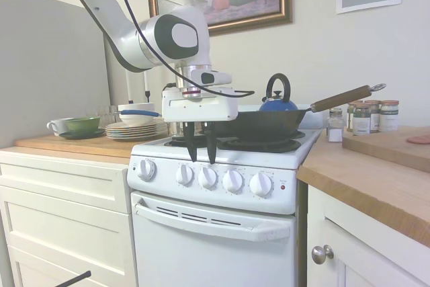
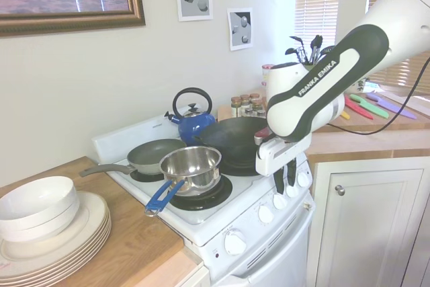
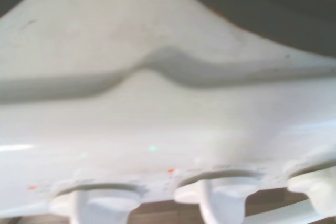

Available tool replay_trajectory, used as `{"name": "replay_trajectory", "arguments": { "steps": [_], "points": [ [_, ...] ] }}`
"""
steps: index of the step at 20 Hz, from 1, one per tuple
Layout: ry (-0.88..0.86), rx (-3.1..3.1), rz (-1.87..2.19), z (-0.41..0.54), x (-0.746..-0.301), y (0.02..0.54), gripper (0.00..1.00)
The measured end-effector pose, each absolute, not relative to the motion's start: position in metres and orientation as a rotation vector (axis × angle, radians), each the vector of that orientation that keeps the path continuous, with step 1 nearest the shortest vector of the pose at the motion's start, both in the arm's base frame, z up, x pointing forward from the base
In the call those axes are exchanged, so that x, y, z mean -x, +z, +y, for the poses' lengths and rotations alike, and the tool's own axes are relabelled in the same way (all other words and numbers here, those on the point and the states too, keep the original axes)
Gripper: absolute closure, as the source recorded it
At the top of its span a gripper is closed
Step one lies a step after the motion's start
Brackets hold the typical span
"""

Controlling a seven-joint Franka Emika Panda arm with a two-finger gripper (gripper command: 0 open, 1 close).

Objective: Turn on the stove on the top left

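Stove (image 1: 222, 230) set between two wood-topped counters, narrow and upright, long axis vertical, control face and oven door turned out toward the room, cooktop running front to back toward the wall. Five round knobs along the front edge: one alone near the front left corner (image 1: 146, 169), then a row of four (image 1: 185, 175) toward the right, with a small red light (image 1: 283, 187) at the far right end of the panel. Gripper (image 1: 201, 159) pointing straight down over the front lip of the cooktop, dark fingers (image 1: 193, 147) parted with a clear gap and holding nothing, tips hanging just above the first two knobs of the row of four. In the wrist view, blurred knobs (image 3: 218, 205) under the white lip, no legible markings. Likely risks: picking the wrong knob, since no label is readable and the fingers hang between two neighbours; coming down off-centre so one finger lands on a knob's face instead of straddling it, then slipping on the smooth white surface when twisting; twisting without the push-in that such knobs often need; brushing the wok (image 1: 259, 126) or the steel saucepan (image 2: 191, 166) at the front edge, both close behind the wrist.
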State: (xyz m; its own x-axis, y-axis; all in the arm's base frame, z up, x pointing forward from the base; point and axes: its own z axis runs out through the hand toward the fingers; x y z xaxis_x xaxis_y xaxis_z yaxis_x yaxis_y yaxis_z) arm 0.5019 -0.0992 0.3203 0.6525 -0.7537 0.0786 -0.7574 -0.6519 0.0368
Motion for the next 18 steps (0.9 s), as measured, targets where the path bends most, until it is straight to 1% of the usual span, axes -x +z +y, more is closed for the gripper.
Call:
{"name": "replay_trajectory", "arguments": {
  "steps": [11, 18],
  "points": [
    [0.116, -2.741, -1.294, -0.103, -0.525, 0.31, 1.0],
    [0.121, -2.717, -1.293, -0.104, -0.53, 0.305, 1.0]
  ]
}}
